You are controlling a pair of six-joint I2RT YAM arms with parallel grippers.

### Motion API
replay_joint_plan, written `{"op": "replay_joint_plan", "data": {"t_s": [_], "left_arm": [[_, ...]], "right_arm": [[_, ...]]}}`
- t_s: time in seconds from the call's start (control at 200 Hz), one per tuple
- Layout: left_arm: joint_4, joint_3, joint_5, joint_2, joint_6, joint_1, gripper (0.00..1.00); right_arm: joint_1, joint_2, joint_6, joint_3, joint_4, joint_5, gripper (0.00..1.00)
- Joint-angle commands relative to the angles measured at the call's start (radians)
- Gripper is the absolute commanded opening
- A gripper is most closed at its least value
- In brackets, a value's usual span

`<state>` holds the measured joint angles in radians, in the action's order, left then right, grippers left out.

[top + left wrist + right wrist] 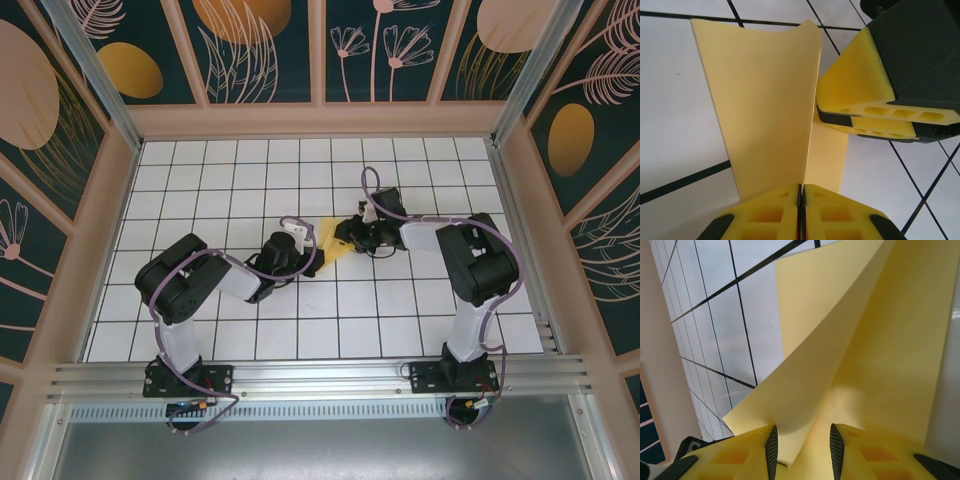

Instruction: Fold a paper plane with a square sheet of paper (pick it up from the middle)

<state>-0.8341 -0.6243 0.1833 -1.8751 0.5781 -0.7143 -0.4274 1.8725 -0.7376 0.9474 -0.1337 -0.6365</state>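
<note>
The square sheet of paper (331, 239) is pale yellow and folded along a crease, held up off the table between both arms at mid-table. In the left wrist view the sheet (765, 100) stands as two flaps meeting at a ridge, and my left gripper (801, 189) is shut on that ridge. From the top my left gripper (312, 256) sits at the paper's near-left edge. My right gripper (346, 238) comes in from the right. Its jaws stand apart in the right wrist view, right gripper (802, 442), with the folded paper (865, 340) running loosely through the gap.
The white gridded table (250, 180) stretches away on all sides of the paper. Wooden walls (320, 120) with dark floral panels close in the back and both sides. An aluminium rail (320, 375) runs along the near edge by the arm bases.
</note>
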Motion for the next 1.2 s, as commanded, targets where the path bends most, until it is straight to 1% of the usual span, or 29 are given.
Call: {"op": "replay_joint_plan", "data": {"t_s": [0.0,0.075,0.16,0.265,0.375,0.45,0.595,0.646,0.736,0.846,1.001,1.196], "left_arm": [[-0.01,-0.008,0.028,-0.019,0.016,-0.002,0.14],[-0.001,-0.013,0.037,-0.023,0.02,-0.002,0.17],[0.019,-0.024,0.041,-0.027,0.034,-0.002,0.22],[0.064,-0.047,0.049,-0.036,0.044,-0.001,0.27],[0.09,-0.06,0.054,-0.036,0.059,0.001,0.29],[0.112,-0.062,0.038,-0.019,0.06,0.0,0.29],[0.15,-0.069,0.025,0.008,0.063,0.003,0.3],[0.15,-0.068,0.023,0.011,0.064,0.003,0.28],[0.151,-0.076,0.019,0.006,0.061,0.003,0.18],[0.163,-0.086,0.021,0.006,0.057,0.006,0.1],[0.167,-0.083,0.047,0.026,0.055,0.014,0.06],[0.177,-0.081,0.101,0.058,0.062,0.025,0.05]], "right_arm": [[-0.011,0.028,0.021,0.023,-0.029,-0.025,0.37],[-0.014,0.04,0.031,0.03,-0.012,-0.02,0.38],[-0.019,0.051,0.038,0.034,0.005,-0.008,0.39],[-0.023,0.059,0.05,0.041,0.032,0.018,0.43],[-0.025,0.067,0.059,0.048,0.06,0.045,0.47],[-0.029,0.068,0.066,0.051,0.083,0.07,0.49],[-0.036,0.073,0.085,0.065,0.133,0.117,0.5],[-0.038,0.073,0.087,0.065,0.136,0.121,0.5],[-0.037,0.061,0.086,0.06,0.133,0.121,0.49],[-0.033,0.02,0.09,0.05,0.097,0.095,0.44],[-0.016,-0.034,0.146,0.044,0.047,0.012,0.39],[0.001,-0.048,0.252,0.024,0.031,-0.065,0.35]]}}
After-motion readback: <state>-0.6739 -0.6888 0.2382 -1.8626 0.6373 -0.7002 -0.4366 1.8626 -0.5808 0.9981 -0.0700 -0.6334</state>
